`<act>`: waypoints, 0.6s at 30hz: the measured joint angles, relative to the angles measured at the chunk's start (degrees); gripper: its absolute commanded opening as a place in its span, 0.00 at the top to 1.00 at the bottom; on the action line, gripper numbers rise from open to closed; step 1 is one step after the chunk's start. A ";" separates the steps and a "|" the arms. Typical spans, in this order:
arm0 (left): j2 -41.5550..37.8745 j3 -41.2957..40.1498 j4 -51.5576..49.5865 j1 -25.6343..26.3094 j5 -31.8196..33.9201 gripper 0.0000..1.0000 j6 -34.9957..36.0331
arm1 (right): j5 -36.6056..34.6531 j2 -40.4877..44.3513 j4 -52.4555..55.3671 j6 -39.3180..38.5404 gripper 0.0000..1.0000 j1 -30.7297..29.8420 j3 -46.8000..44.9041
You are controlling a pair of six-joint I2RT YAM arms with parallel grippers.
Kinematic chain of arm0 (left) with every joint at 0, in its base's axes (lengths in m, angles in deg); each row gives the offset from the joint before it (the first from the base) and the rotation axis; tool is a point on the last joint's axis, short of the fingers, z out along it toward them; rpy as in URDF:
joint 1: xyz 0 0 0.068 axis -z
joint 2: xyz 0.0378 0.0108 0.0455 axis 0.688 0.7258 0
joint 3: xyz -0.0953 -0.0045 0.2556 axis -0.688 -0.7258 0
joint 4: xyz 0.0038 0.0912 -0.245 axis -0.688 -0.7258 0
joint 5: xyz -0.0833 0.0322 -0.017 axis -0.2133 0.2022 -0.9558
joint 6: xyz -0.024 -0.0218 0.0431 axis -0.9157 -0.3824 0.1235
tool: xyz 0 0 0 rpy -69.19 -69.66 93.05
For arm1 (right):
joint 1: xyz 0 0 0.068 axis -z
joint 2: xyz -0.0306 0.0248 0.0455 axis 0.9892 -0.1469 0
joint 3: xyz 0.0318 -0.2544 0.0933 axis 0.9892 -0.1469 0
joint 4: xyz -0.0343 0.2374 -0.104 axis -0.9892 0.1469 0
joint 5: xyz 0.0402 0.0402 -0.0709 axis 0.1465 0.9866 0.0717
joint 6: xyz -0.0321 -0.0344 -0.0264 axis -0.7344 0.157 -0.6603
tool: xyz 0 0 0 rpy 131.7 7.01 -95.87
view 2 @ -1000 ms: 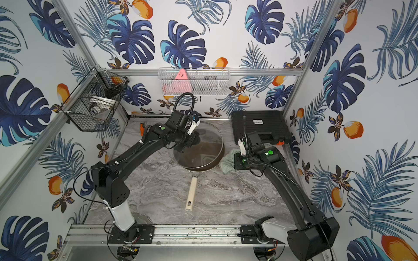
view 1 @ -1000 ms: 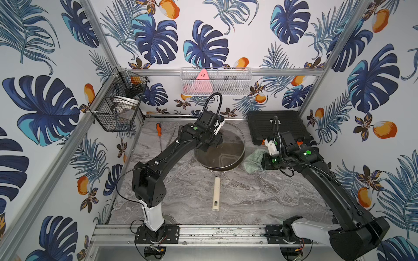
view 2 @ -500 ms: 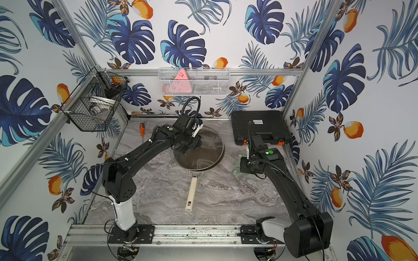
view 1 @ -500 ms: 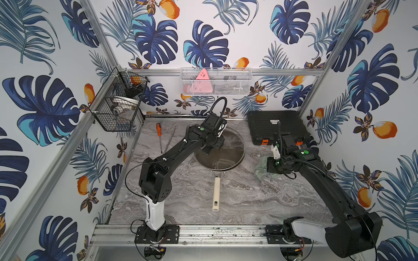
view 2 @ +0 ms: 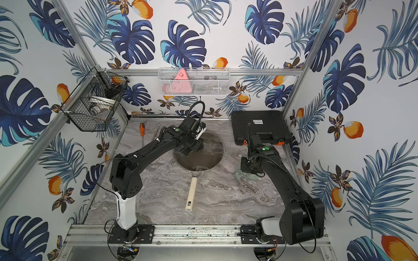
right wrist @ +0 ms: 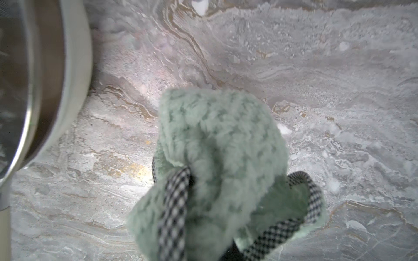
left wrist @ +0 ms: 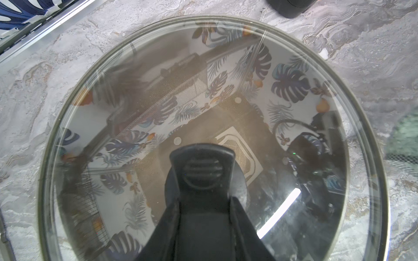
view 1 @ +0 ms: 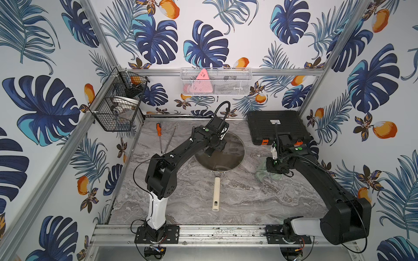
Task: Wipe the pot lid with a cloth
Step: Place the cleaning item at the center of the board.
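At centre, left claw (view 1: 211,151) clamps pot lid (view 1: 229,151); beneath right claw (view 1: 274,169), cloth (right wrist: 221,135), held.

You have bare table (view 1: 248,196) between lid (view 1: 233,149) and cloth (view 1: 261,174); the case (view 1: 277,128) blocks the far right corner.

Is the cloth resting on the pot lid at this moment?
No, in a top view the cloth hangs from the right claw, clearly apart from the pot lid.
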 measured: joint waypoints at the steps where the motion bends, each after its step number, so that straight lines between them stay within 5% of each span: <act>1: 0.24 0.13 0.04 0.11 0.22 1.00 0.00 | -0.17 -0.61 -0.28 -0.02 0.76 0.26 -0.31; 2: 0.44 0.28 0.02 0.20 0.42 1.00 0.00 | -0.15 -1.18 -0.63 -0.02 0.75 0.39 -0.61; 4: 0.76 0.44 0.07 0.28 0.96 1.00 0.04 | -0.13 -2.03 -1.49 0.04 0.50 0.74 -1.29; 6: 1.22 0.83 0.00 0.33 1.53 0.98 0.17 | -0.13 -2.99 -2.08 -0.09 0.48 0.96 -1.73; 7: 1.38 0.96 0.00 0.35 1.73 0.97 0.17 | -0.13 -3.37 -2.34 -0.33 0.37 1.01 -1.77; 8: 1.57 1.11 0.00 0.35 2.01 0.96 0.17 | -0.11 -3.63 -2.54 -0.07 0.08 1.05 -1.77; 9: 1.70 1.18 0.07 0.37 2.29 0.95 0.17 | -0.13 -3.76 -2.62 0.00 0.00 1.11 -1.77; 18: 1.99 1.22 0.04 0.42 2.86 0.93 0.15 | -0.61 -2.89 -2.86 -0.20 0.00 1.42 -1.79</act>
